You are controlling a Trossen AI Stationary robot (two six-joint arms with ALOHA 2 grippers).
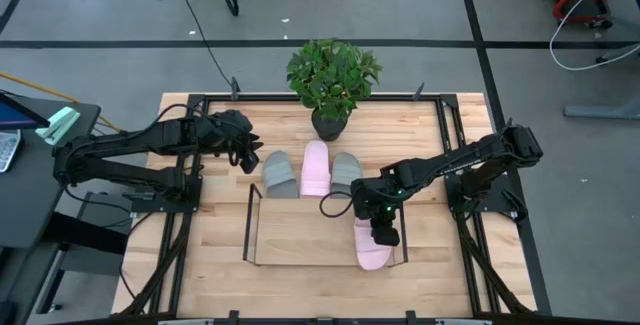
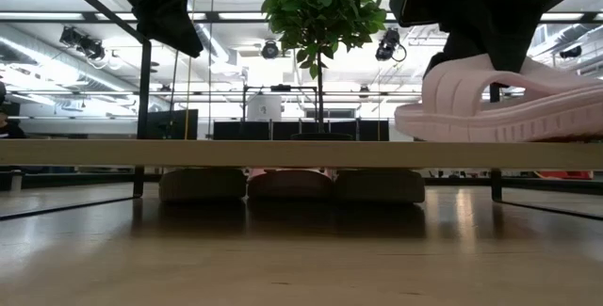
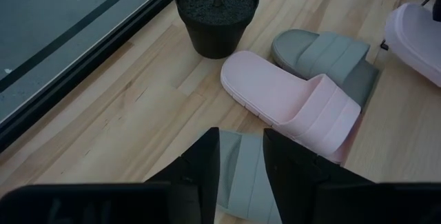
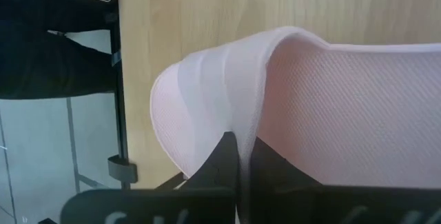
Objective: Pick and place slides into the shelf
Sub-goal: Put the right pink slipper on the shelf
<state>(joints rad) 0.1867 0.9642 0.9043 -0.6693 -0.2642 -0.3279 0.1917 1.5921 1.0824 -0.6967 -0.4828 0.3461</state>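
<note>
One pale pink slide (image 1: 374, 253) lies at the right end of the shelf (image 1: 300, 235), a low wire rack with a light wood board (image 2: 188, 153). My right gripper (image 1: 380, 227) is shut on its strap. Behind the shelf, three slides rest sole-down on the table side by side: a grey one (image 1: 280, 174), a pink one (image 1: 316, 168) and a second grey one (image 1: 346, 172). My left gripper (image 1: 248, 155) hangs open above the left grey slide (image 3: 241, 179) without touching it, well above table height in the low view (image 2: 174, 24). My right gripper (image 4: 241, 156) pinches the pink slide's wide strap (image 4: 238, 124) at its edge, one finger under the strap and one outside it. The fingers come from above, pointing down. The slide (image 2: 499, 108) sits sole-down on the shelf board or just over it; which, I cannot tell.
A potted plant (image 1: 332, 80) in a black pot (image 3: 217, 10) stands on the table just behind the three slides. The shelf's thin black wire posts (image 2: 143, 118) rise at its ends. The shelf board left of the pink slide is bare wood.
</note>
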